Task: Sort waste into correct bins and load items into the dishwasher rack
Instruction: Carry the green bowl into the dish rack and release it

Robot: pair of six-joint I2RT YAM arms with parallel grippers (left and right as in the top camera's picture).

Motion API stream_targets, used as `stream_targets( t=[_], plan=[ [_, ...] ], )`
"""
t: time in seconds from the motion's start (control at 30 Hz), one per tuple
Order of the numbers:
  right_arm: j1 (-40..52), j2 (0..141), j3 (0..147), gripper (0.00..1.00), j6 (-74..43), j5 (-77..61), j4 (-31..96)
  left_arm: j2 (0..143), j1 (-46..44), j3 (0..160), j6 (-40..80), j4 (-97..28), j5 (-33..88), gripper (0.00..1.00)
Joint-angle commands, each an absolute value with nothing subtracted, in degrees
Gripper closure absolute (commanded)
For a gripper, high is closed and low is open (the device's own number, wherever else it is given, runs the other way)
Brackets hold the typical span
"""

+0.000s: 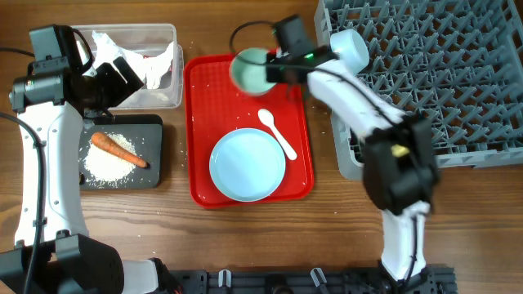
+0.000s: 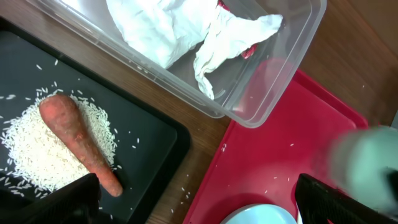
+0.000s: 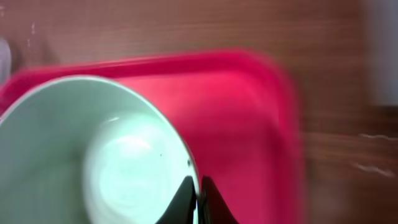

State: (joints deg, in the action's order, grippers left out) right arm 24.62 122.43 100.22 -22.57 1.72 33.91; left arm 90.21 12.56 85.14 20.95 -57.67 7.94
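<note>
My right gripper (image 1: 274,69) is shut on the rim of a pale blue bowl (image 1: 252,70) and holds it over the back of the red tray (image 1: 298,175). The right wrist view shows the jaws (image 3: 199,199) pinching the bowl (image 3: 124,162). A pale blue plate (image 1: 248,165) and a white spoon (image 1: 278,133) lie on the tray. My left gripper (image 1: 122,86) is open and empty (image 2: 199,205), above the gap between the clear tub (image 1: 167,94) and the black tray (image 1: 151,122). The tub holds a napkin (image 2: 168,31) and a red wrapper (image 2: 249,51). A carrot (image 2: 81,143) lies on rice (image 2: 31,149).
The grey dishwasher rack (image 1: 425,73) fills the back right, with a second pale bowl (image 1: 351,47) at its left edge. Loose rice grains lie on the wood (image 2: 186,193) between the black tray and the red tray. No yellow cup or brown lump shows.
</note>
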Motion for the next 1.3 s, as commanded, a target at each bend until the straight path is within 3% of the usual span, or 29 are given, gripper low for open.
stream_targets(
  t=[0.0,0.23,0.4,0.47,0.6,1.27],
  plan=[
    [21.58,108.6,100.92,0.96,-21.17,15.38,42.17,90.0,12.75,85.78,21.5,-57.71,8.01,0.0],
    [18.22,96.47,100.92,0.96,-28.97,48.18,67.66,90.0,12.75,85.78,21.5,-57.71,8.01,0.0],
    [18.13,96.68,100.75,0.96,-31.44,57.12,78.83,90.0,12.75,85.78,21.5,-57.71,8.01,0.0],
    [17.69,97.43,100.75,0.96,-29.87,61.19,78.59,90.0,12.75,85.78,21.5,-57.71,8.01,0.0],
    [17.58,100.27,100.75,0.96,-10.44,63.2,70.74,90.0,12.75,85.78,21.5,-57.71,8.01,0.0],
    [17.37,110.19,96.82,0.96,4.6,60.58,64.12,90.0,12.75,85.78,21.5,-57.71,8.01,0.0]
  ],
)
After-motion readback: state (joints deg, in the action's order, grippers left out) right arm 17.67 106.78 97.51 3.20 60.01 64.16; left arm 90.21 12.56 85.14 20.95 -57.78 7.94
